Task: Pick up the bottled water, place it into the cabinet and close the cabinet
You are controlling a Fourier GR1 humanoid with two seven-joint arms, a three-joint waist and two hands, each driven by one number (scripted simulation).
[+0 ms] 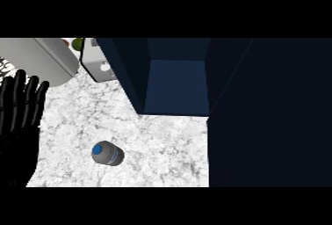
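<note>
Head view: bottled water (107, 153) is being left upright at seven o'clock from the open cabinet (175, 85), ungrasped, while the left hand (19, 114) is being rested with fingers straight and apart.

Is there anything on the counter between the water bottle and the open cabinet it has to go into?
Nothing visible. The bottled water stands upright on bare marble counter, and the stretch up to the open cabinet holds nothing. The left hand rests open at the left edge, also with nothing between it and the bottle.
</note>
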